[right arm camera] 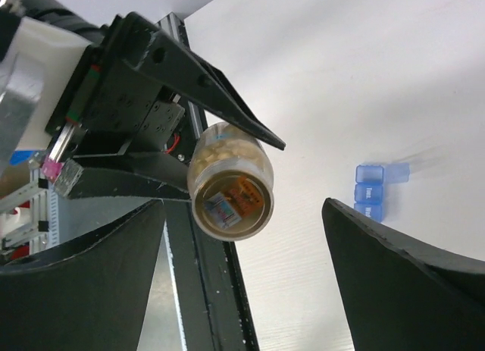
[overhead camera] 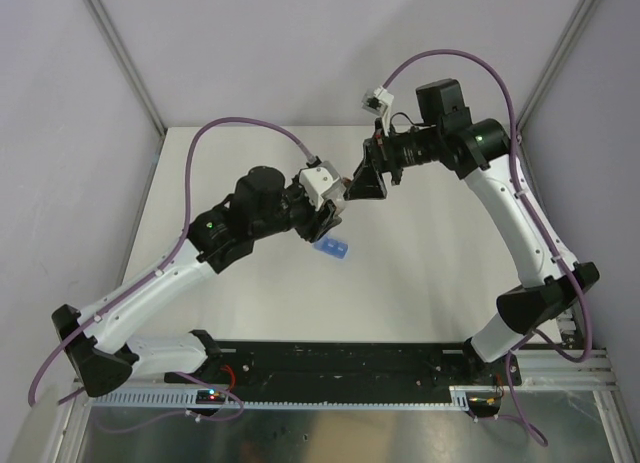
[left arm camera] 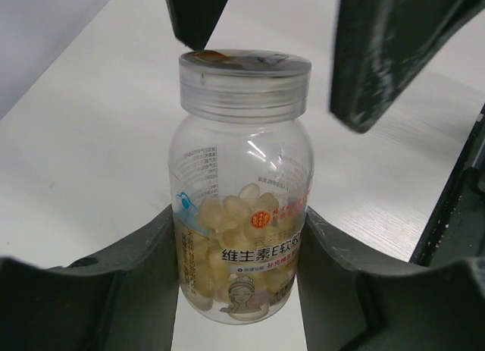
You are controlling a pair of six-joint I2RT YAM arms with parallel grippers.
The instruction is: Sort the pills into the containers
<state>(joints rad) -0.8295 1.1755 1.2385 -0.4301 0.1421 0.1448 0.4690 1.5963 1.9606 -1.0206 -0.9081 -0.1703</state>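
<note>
The left gripper (left arm camera: 241, 222) is closed around the lower body of a clear plastic bottle (left arm camera: 242, 161) with a printed label, the bottle being pinched between both fingers and held above the bench (overhead camera: 420, 273). Pale yellow softgel capsules (left arm camera: 227, 214) are seen heaped inside the bottle, and its clear ribbed screw cap (left arm camera: 244, 82) is in place. The right gripper (right arm camera: 244, 207) is held with its fingers spread wide, one on each side of the cap, and no contact with the cap is seen in either wrist view. In the top view the two grippers are brought together over the middle of the white bench. A small light-blue translucent plastic pill box (right arm camera: 373, 190), made up of square compartments in a row, lies flat on the bench near the left gripper, on its near side. One compartment lid (right arm camera: 398, 173) appears to be folded open to the side; whether anything is inside the compartments cannot be told.
</note>
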